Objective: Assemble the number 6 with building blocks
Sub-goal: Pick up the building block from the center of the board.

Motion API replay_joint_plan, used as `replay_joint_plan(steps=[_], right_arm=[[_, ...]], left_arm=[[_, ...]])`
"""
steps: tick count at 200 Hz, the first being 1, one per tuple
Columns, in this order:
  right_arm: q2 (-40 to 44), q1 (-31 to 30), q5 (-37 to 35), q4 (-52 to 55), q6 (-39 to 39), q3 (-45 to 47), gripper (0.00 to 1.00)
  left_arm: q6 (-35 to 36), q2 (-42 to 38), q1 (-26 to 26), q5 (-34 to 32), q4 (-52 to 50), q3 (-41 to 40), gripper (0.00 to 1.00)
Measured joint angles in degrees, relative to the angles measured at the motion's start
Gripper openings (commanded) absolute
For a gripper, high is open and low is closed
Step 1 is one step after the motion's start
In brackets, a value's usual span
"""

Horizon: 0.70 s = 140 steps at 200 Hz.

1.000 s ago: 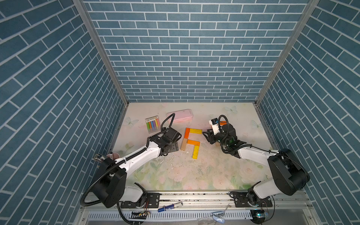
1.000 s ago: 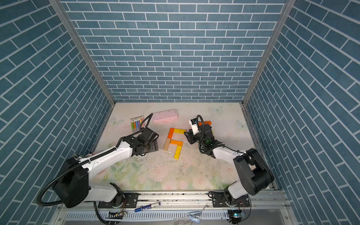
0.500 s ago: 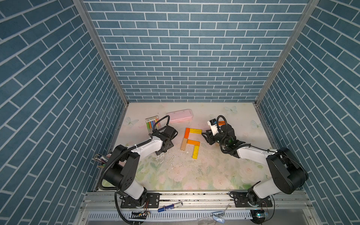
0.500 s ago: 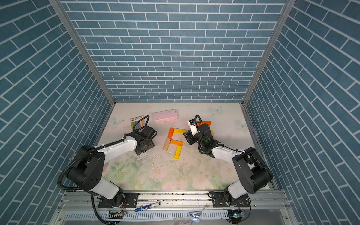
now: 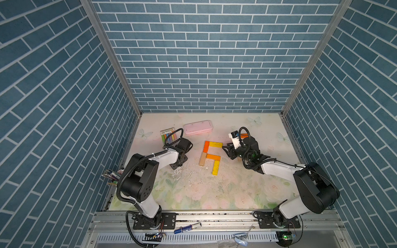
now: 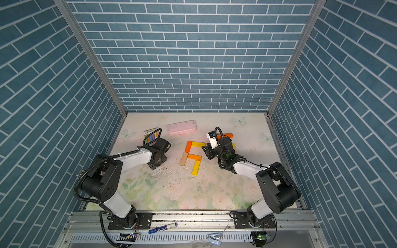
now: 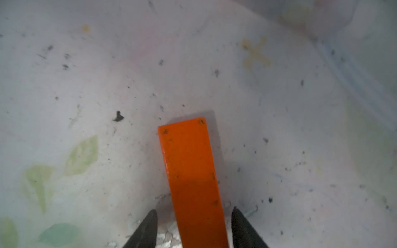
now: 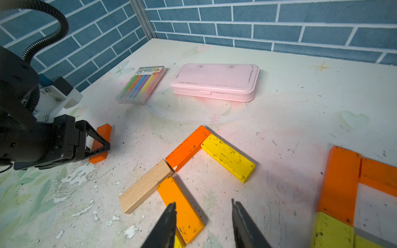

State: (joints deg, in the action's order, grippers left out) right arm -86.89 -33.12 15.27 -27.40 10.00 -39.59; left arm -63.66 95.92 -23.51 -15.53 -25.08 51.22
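Number 6 (image 5: 213, 157) unfinished: five orange, yellow, tan bars (image 8: 227, 157) flat on tabletop (image 5: 236, 186), just robot-side of pink case (image 5: 198, 127). Loose orange bar (image 7: 189, 167) robot-side of pink case's left end; left gripper (image 7: 194, 212) jaws straddle it, apart, slim gaps. Right gripper (image 8: 203, 210) jaws apart, empty, robot-side of pink case's right end. Pink case: lid shut, contents hidden. Clear pack (image 5: 168, 137) left of pink case: coloured chalks (image 8: 139, 85) inside.

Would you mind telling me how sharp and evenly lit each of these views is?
Left wrist view: soft throughout, with the near half of the orange bar in shade. Right wrist view: crisp on the pink case and the yellow bar, though the right gripper up close is blurred. Both top views: evenly lit, sharp, no glare.
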Motion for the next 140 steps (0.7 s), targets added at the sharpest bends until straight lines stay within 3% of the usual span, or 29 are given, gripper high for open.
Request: replay_joint_plan(steps=[21, 69, 103, 140], right_arm=[[0.0, 0.0, 0.0, 0.0, 0.0, 0.0, 0.43], [0.0, 0.0, -0.3, 0.0, 0.0, 0.0, 0.43], [2.6, 0.0, -2.0, 0.8, 0.7, 0.3, 0.42], [11.6, 0.0, -5.8, 3.1, 2.4, 1.4, 0.42]], left_arm=[[-0.6, 0.0, 0.0, 0.6, 0.5, 0.0, 0.22], [-6.3, -4.3, -1.6, 3.7, 1.4, -3.8, 0.21], [-14.4, -8.6, -8.4, 4.9, -1.8, -4.9, 0.21], [-26.9, -11.0, -18.0, 4.6, -4.1, -5.9, 0.22]])
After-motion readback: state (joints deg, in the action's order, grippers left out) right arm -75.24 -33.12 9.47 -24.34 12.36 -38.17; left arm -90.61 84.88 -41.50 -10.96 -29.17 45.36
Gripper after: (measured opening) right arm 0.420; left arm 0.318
